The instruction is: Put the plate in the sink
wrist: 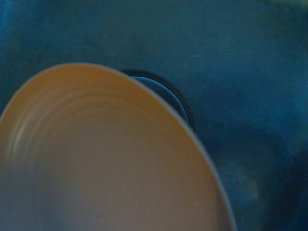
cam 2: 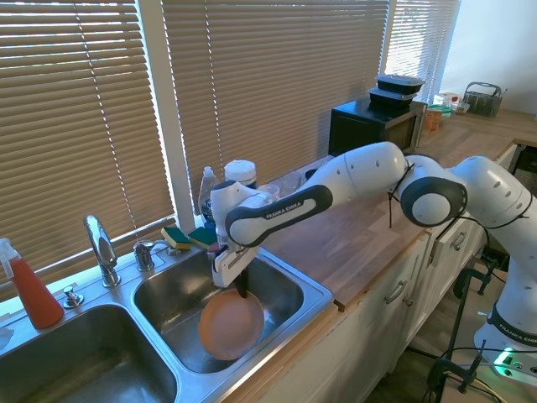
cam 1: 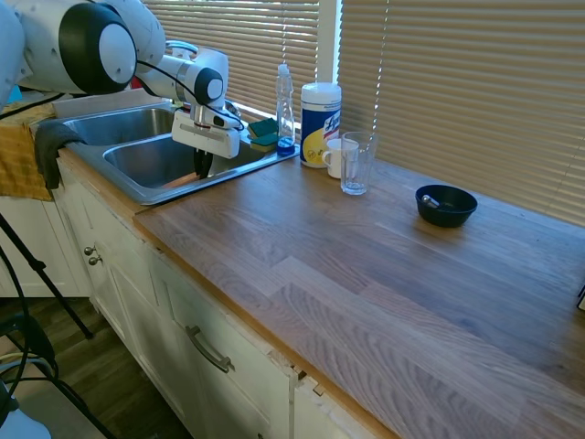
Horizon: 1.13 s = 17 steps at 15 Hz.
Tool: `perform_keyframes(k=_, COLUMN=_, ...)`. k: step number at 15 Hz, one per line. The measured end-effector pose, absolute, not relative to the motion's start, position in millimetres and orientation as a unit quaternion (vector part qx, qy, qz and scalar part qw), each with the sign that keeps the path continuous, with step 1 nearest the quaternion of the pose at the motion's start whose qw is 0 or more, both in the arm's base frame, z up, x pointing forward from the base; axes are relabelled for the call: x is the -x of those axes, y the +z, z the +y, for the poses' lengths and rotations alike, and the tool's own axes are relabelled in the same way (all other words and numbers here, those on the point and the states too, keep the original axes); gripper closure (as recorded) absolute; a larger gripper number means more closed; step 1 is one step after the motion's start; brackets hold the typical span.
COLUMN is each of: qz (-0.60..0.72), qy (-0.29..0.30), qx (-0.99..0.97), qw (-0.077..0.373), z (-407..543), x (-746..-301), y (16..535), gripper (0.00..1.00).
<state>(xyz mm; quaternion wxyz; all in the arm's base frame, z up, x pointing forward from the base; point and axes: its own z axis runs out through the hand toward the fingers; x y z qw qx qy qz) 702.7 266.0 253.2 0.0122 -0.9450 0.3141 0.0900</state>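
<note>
Tool [cam 2: 242, 294] gripping plate [cam 2: 231, 324] inside sink [cam 2: 315, 295]

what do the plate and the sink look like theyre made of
The plate: probably glazed ceramic or smooth plastic; salmon-orange, with faint concentric rings in the wrist view.
The sink: stainless steel by its look, a brushed grey metal with soft reflections on the basin walls and flat rim.

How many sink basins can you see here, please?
2: one basin holds the plate beneath the hand; the other basin sits beside it, past the faucet.
</note>
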Motion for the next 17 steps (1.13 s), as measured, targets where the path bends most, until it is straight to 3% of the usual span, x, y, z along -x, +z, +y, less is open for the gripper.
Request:
perform_keyframes(k=11, qz=0.316, qy=0.084, qx=0.945, qw=0.013, z=267.4, x=-716.0, y=293.1, gripper=0.0)
perform_keyframes(k=17, qz=0.327, qy=0.049, qx=0.943, qw=0.032, z=270.4, x=-711.1, y=361.8, gripper=0.0)
